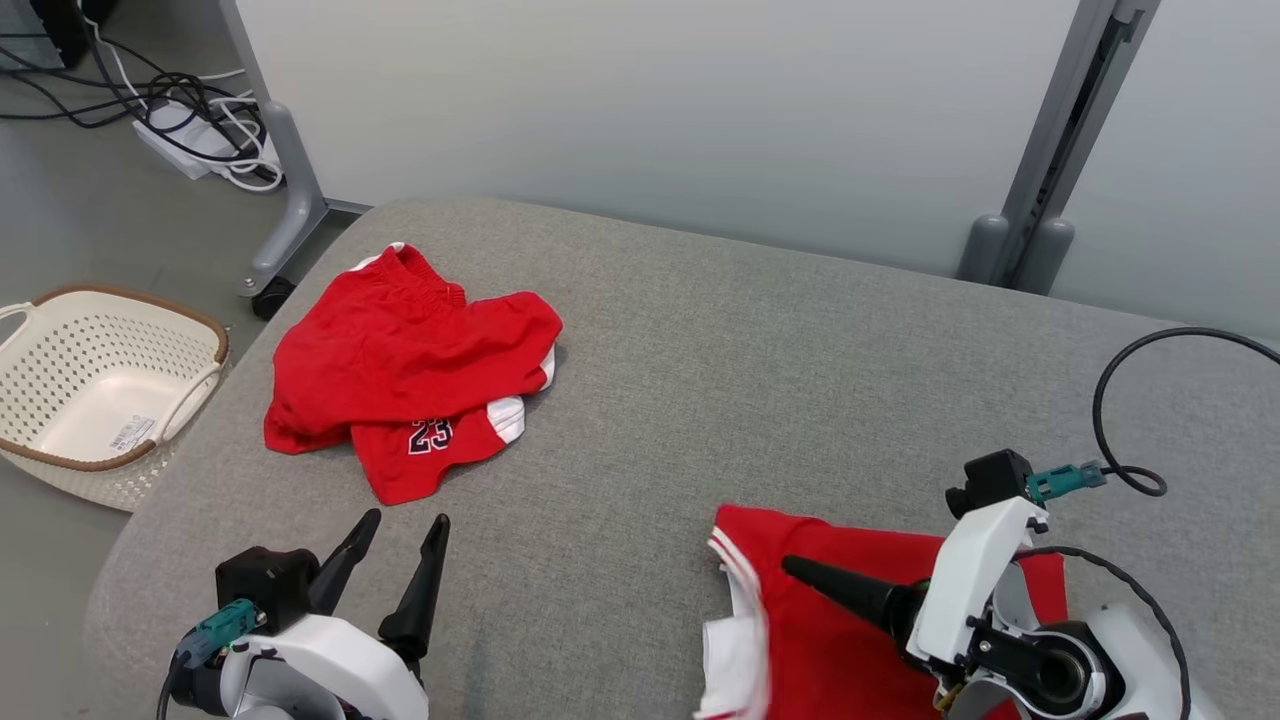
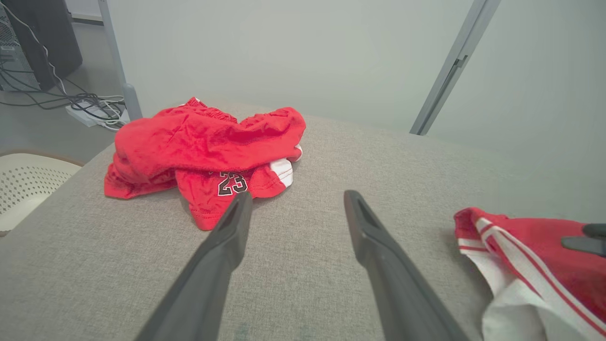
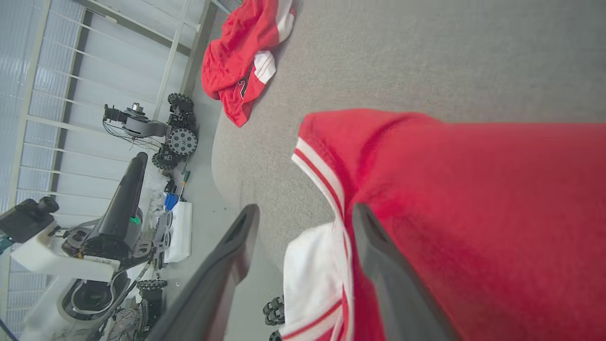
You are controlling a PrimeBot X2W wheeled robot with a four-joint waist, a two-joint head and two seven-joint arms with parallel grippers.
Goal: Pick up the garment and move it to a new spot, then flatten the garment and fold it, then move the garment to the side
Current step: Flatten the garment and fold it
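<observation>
A crumpled red garment (image 1: 400, 350) (image 2: 203, 142) (image 3: 236, 57) with white trim and the number 23 lies at the far left of the grey table (image 1: 750, 380). A second red garment (image 1: 870, 545) (image 2: 535, 246) (image 3: 473, 189) with white striped edges lies at the near right edge. My right gripper (image 1: 795, 572) (image 3: 305, 218) is open just over it, one finger above the red cloth and the other beside its striped hem. At the near left my left gripper (image 1: 405, 520) (image 2: 298, 196) stands open and empty, pointing at the crumpled garment.
A cream perforated basket (image 1: 130, 295) (image 2: 28, 180) sits on the floor left of the table. Cables and a power strip (image 1: 190, 110) lie at the far left. A black cable (image 1: 1100, 400) loops over the table's right side. Grey partition posts stand behind.
</observation>
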